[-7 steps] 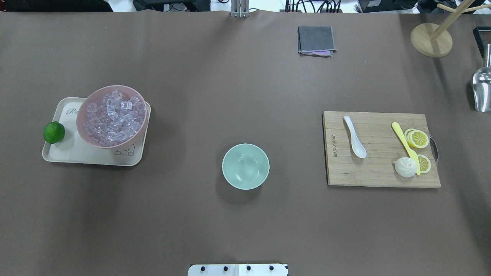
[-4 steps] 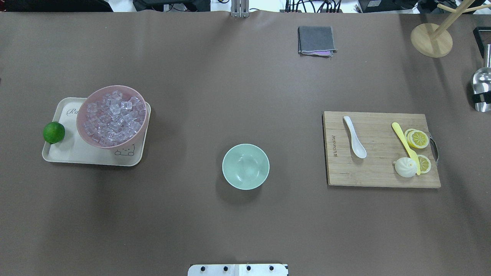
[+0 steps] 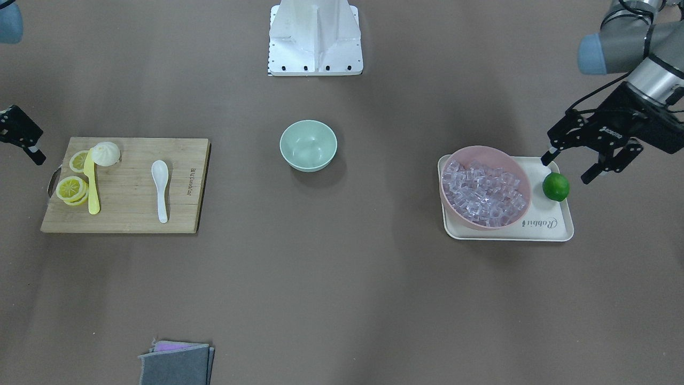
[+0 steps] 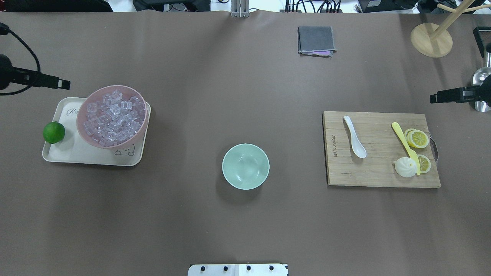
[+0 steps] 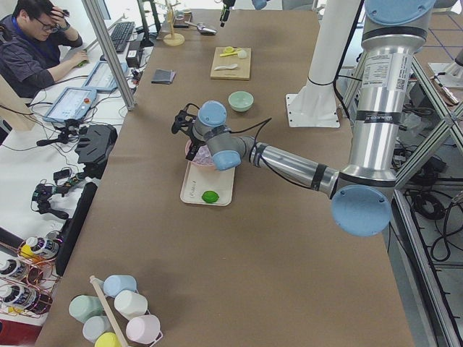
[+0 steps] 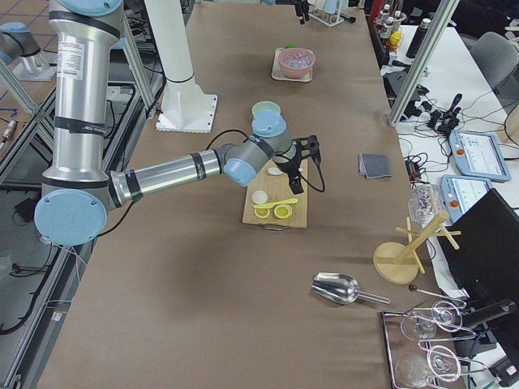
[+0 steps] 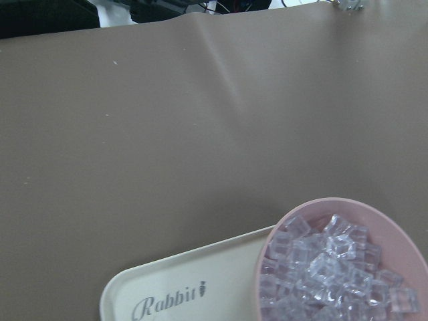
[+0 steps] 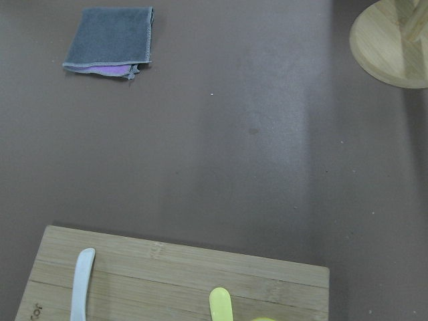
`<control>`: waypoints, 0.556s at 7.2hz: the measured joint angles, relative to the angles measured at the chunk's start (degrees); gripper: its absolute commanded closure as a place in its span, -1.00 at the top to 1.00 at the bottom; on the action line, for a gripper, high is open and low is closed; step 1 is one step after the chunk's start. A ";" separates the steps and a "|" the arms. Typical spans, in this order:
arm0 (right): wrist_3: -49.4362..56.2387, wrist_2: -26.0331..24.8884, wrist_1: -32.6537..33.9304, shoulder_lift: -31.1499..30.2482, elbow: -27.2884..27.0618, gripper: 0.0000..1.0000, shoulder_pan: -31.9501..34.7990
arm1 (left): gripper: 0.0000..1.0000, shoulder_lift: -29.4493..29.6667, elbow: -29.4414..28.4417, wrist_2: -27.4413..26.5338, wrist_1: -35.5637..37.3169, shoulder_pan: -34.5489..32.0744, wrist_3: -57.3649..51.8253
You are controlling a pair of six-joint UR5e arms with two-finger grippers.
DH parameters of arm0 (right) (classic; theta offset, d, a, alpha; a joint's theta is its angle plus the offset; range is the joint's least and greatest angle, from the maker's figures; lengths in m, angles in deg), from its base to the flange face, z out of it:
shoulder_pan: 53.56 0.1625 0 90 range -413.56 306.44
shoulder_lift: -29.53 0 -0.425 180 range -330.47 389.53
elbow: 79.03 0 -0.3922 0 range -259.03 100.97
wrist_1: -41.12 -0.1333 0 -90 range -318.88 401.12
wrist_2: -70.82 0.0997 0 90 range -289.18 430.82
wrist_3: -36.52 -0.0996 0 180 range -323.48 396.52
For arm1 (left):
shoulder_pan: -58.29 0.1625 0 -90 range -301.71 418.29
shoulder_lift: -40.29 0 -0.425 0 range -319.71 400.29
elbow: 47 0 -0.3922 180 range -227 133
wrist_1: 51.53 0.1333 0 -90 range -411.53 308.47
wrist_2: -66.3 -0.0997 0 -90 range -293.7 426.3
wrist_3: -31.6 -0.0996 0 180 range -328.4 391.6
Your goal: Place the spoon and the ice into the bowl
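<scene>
Now the left gripper (image 3: 567, 168) hangs wide open near the ice (image 3: 483, 195). The spoon (image 3: 160, 184) lies on the board (image 3: 125, 179). The right gripper (image 4: 435, 98) is open.

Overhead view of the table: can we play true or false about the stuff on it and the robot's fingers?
1. The white spoon lies on the wooden board. True.
2. The green bowl has ice in it. False: it is empty; the ice fills the pink bowl.
3. The lime sits on the tray beside the pink bowl. True.
4. The left gripper holds the lime. False: its fingers are open and hold nothing.
5. The yellow knife lies on the tray. False: it lies on the wooden board.
</scene>
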 measured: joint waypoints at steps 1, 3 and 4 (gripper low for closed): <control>-2.69 -2.77 0.16 0.48 -0.12 1.00 -2.45 | 0.95 0.82 0.18 -4.49 0.74 3.90 2.45; -7.40 -8.43 0.40 1.64 -0.20 1.00 -7.55 | 0.93 2.11 0.17 -11.08 4.14 9.07 4.15; -8.37 -10.06 0.44 1.89 -0.21 1.00 -9.00 | 0.78 2.82 -0.01 -13.80 5.85 11.13 4.35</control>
